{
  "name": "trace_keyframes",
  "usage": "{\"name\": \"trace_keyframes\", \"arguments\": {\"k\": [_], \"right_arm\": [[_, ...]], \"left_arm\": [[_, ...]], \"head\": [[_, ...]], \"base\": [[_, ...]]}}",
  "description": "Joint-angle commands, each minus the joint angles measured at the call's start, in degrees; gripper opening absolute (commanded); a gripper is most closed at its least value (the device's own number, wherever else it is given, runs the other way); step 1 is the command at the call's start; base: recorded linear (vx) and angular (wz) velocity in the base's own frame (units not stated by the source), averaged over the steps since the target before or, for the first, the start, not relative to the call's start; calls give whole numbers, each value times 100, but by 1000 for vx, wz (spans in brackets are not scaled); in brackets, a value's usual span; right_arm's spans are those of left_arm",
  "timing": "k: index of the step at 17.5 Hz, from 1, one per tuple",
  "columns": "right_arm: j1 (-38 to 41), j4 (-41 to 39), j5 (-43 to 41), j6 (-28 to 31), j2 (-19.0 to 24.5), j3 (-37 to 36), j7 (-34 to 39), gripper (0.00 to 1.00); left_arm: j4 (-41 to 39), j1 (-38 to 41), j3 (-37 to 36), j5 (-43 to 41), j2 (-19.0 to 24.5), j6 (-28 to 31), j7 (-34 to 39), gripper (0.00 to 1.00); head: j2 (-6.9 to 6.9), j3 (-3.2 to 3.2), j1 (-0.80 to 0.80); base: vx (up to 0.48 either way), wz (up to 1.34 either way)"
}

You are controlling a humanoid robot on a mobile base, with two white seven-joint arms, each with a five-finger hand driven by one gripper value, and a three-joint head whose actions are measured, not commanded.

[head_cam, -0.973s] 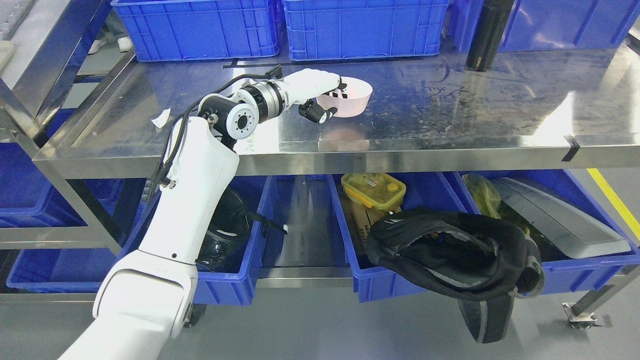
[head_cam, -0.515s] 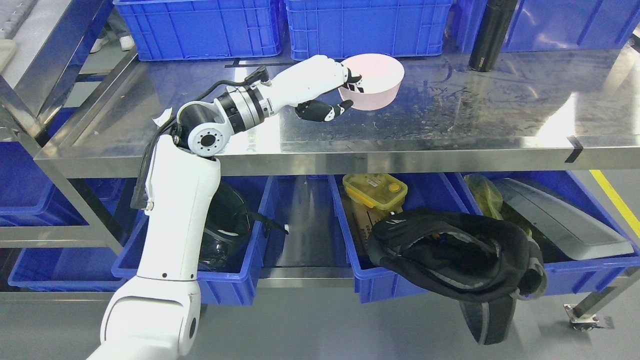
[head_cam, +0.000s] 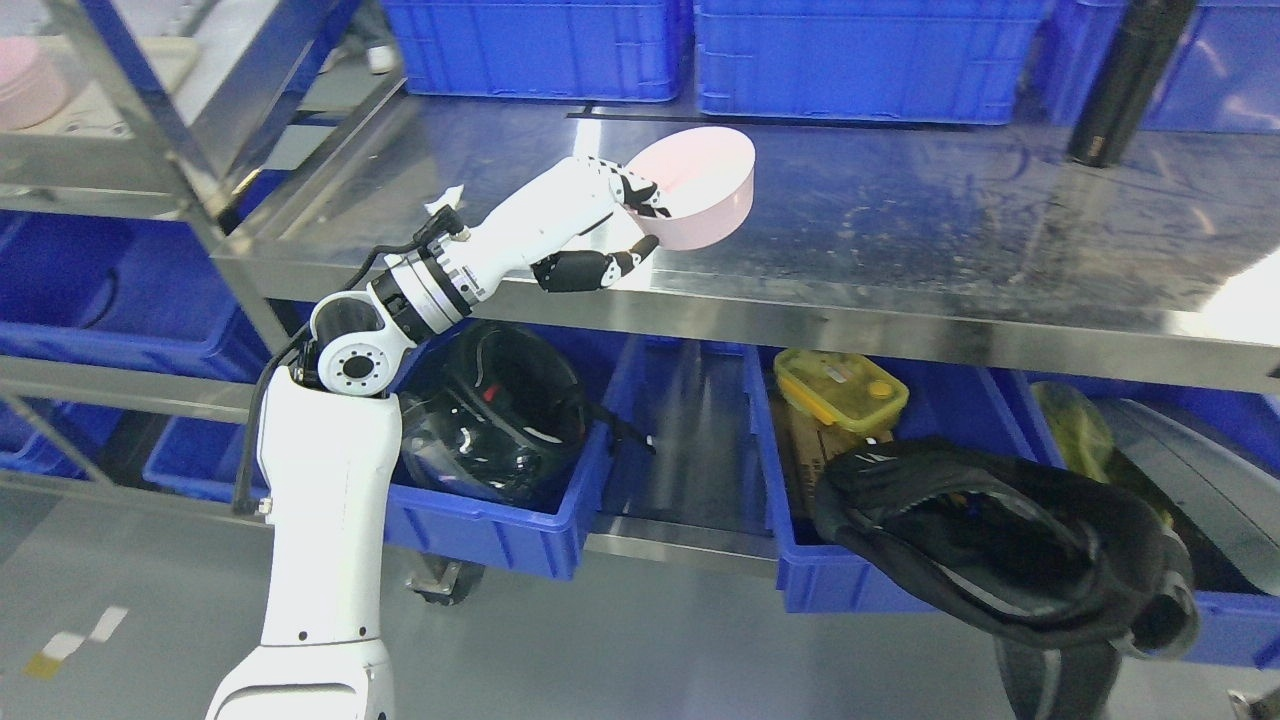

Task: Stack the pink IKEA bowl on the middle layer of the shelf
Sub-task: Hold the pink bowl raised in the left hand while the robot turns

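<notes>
The left hand [head_cam: 610, 225] pinches the rim of the pink bowl [head_cam: 700, 190], fingers inside and thumb beneath, holding it tilted above the steel table [head_cam: 900, 230]. This looks like the carry step. Next it must swing left to the shelf [head_cam: 150, 150], where what may be another pink bowl [head_cam: 25, 95] waits.

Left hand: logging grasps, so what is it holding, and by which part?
The left hand holds the round pink plastic bowl by its near rim, tilted above the steel shelf.
</notes>
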Motion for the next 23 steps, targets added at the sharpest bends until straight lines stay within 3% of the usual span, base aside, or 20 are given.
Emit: {"name": "trace_keyframes", "arguments": {"k": [1, 23], "right_arm": [[88, -100, -1, 2, -100, 0, -2, 100], [88, -100, 7, 2, -100, 0, -2, 100]], "left_arm": [[-379, 435, 217, 350, -15, -3, -78, 1], [-449, 770, 138, 385, -59, -3, -78, 2]], "head": [[0, 0, 0], [4, 0, 0]], "base": [[-21, 751], [85, 1044]]}}
